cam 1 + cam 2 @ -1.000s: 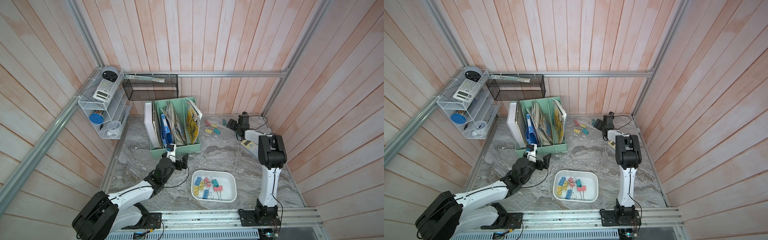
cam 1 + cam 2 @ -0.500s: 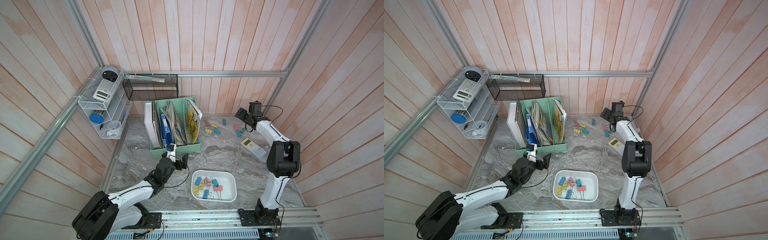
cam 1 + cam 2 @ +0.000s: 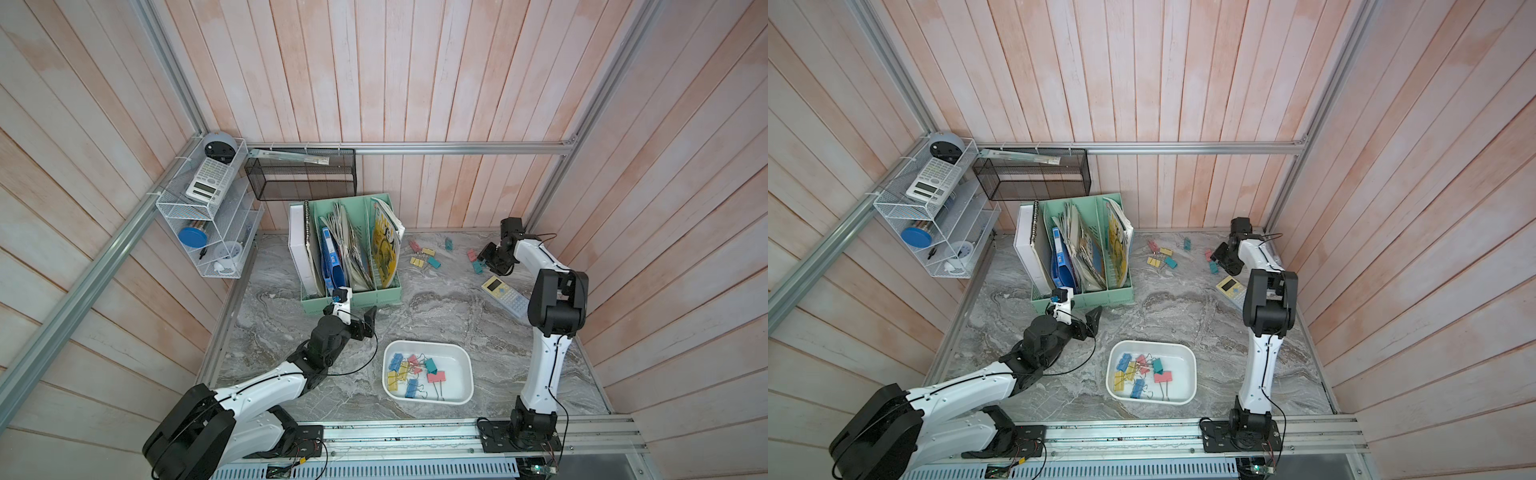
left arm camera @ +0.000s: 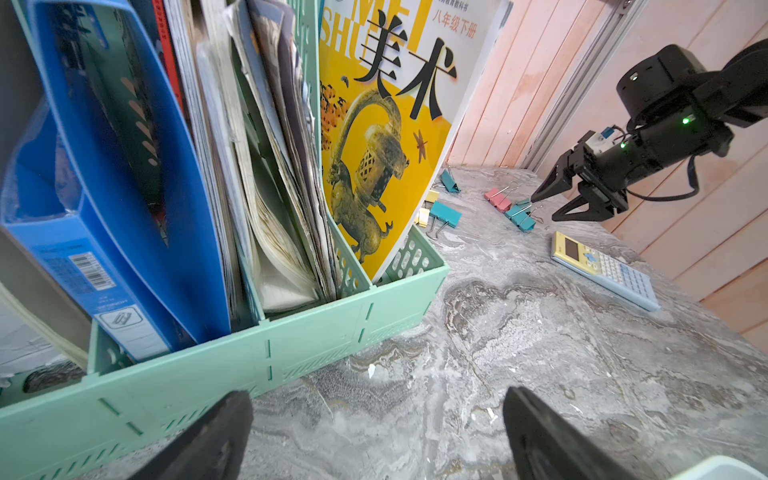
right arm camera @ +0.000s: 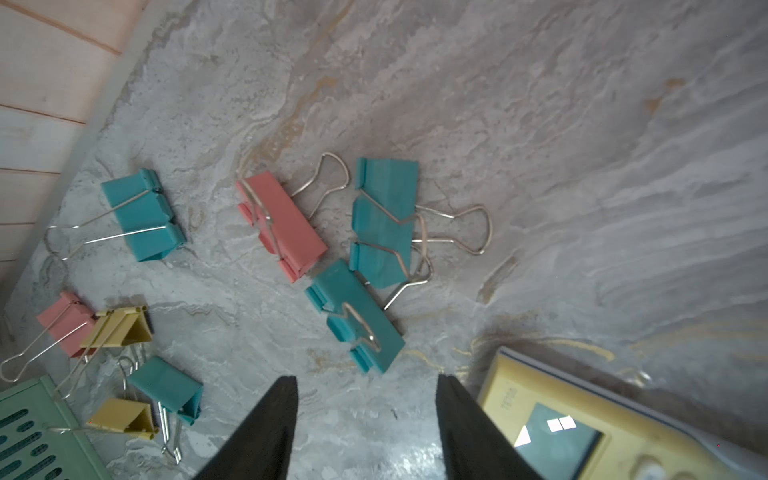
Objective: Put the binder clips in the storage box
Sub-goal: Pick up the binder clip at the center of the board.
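Right gripper (image 3: 490, 262) hovers open, empty, by binder clips (image 3: 471, 254), far right on the marble table (image 3: 436, 307); storage box (image 3: 455, 365) at near centre. Right wrist view: teal clip (image 5: 361, 324) just beyond its jaws. Earlier it hung nearer the far wall (image 3: 457, 187).

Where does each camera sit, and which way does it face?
Top views: high over the front rail, looking down on the grey marbled table, left arm, right arm and shallow white plastic storage box.
Left wrist: low, facing the mint-green file holder; left gripper jaws open.
Right wrist: above pastel binder clips, looking down; right gripper jaws apart.
Shared: both wrist views show the yellow-and-blue calculator.
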{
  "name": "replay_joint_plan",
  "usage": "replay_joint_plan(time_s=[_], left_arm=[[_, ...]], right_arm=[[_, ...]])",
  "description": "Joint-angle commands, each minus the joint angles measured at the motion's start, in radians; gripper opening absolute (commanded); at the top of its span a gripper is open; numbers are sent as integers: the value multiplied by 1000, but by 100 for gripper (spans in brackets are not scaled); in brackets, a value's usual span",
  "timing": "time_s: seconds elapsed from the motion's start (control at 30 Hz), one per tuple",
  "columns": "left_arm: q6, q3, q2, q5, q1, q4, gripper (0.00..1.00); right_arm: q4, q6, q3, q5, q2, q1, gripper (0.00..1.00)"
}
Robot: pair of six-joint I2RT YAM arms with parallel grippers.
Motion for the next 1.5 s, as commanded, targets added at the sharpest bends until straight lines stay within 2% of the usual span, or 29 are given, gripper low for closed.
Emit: replay_joint_plan(time_s=[0.0, 0.17, 0.27, 0.37, 0.43, 0.53, 0.63, 0.73, 0.9, 1.1, 1.33, 1.47], left_arm=[[4, 19, -20, 2, 3, -5, 100], [7, 15, -31, -6, 4, -9, 100], [8, 16, -32, -8, 3, -11, 100], [9, 17, -35, -11, 2, -14, 100], [9, 18, -35, -11, 3, -14, 100], [7, 16, -27, -7, 2, -9, 100], [3, 18, -23, 0, 3, -7, 100], [-5, 21, -19, -2, 3, -9, 100], [-12, 30, -18, -8, 3, -25, 100], [-7, 29, -19, -16, 3, -30, 100], [-8, 31, -12, -8, 2, -28, 100], [-5, 33, -13, -11, 4, -33, 100]], right_arm=[[-49, -39, 70, -15, 36, -1, 57], [-73, -94, 159, -18, 80, -2, 56], [-165, -100, 263, -36, 132, 1, 59], [-220, -103, 284, -84, 129, 17, 59], [-188, -91, 216, 38, 69, 62, 66], [-64, 8, 61, 177, -41, 104, 71], [180, 26, -104, 123, -134, 159, 72], [255, -46, -96, 62, -130, 212, 74], [238, -119, 24, -64, -11, 286, 73], [312, -156, 81, -187, 81, 326, 72], [208, -172, 268, -206, 228, 337, 68], [214, -170, 278, -228, 255, 343, 59]])
